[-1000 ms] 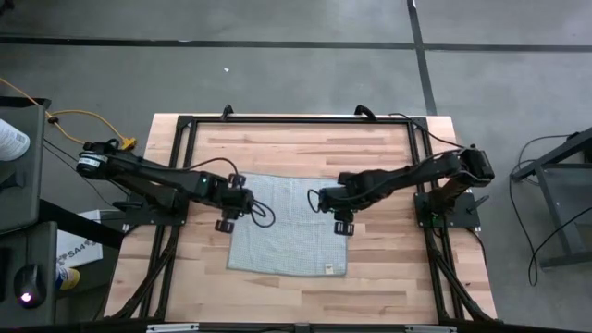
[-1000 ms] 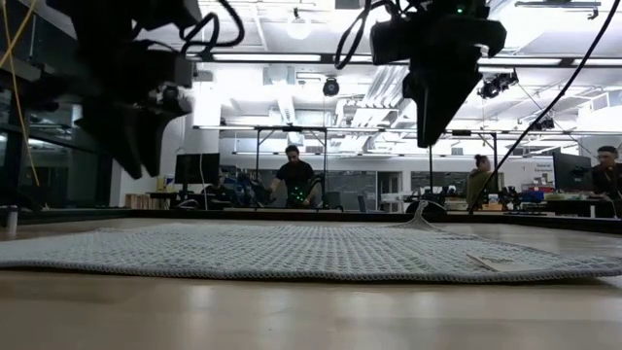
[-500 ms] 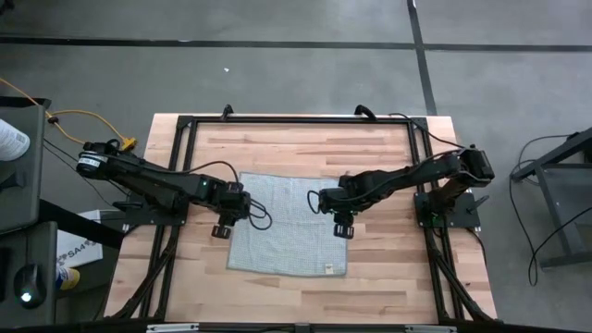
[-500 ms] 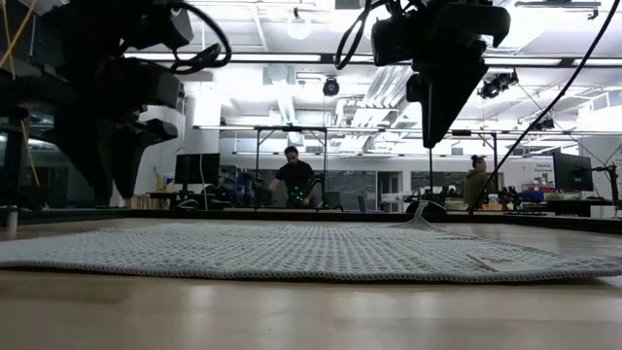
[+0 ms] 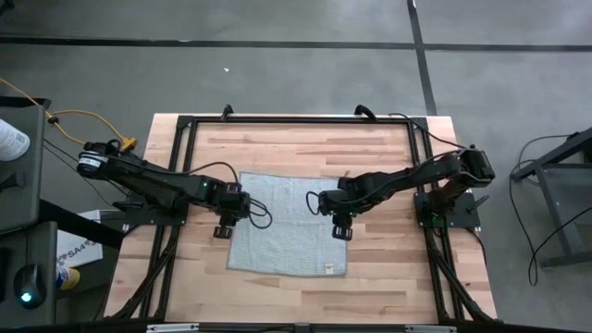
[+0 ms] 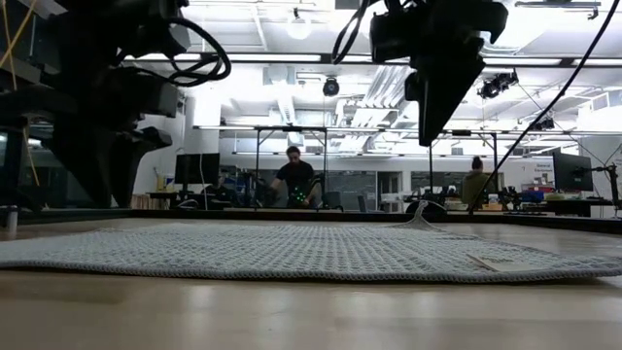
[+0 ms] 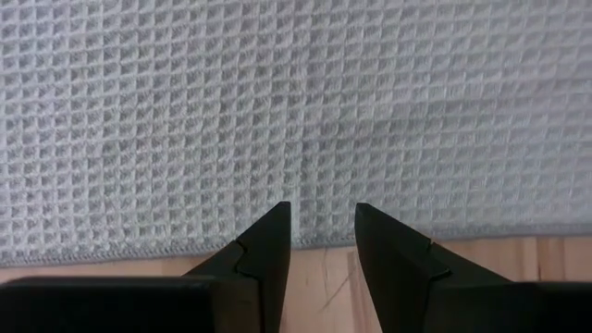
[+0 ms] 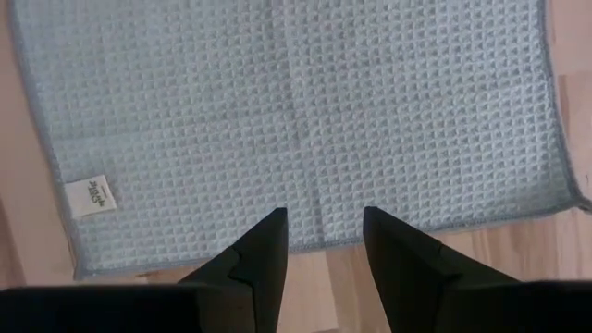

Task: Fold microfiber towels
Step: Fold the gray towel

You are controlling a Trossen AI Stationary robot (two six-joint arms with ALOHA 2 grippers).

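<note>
One light grey microfiber towel (image 5: pixel 288 225) lies spread flat at the middle of the wooden surface (image 5: pixel 305 148), with no fold made, so the whole task seems left. Left gripper (image 5: pixel 225 222) hangs over its left edge and right gripper (image 5: pixel 341 225) over its right edge, jaws parted and empty. Only the right wrist view shows the label (image 8: pixel 91 195) near one corner clearly.
</note>
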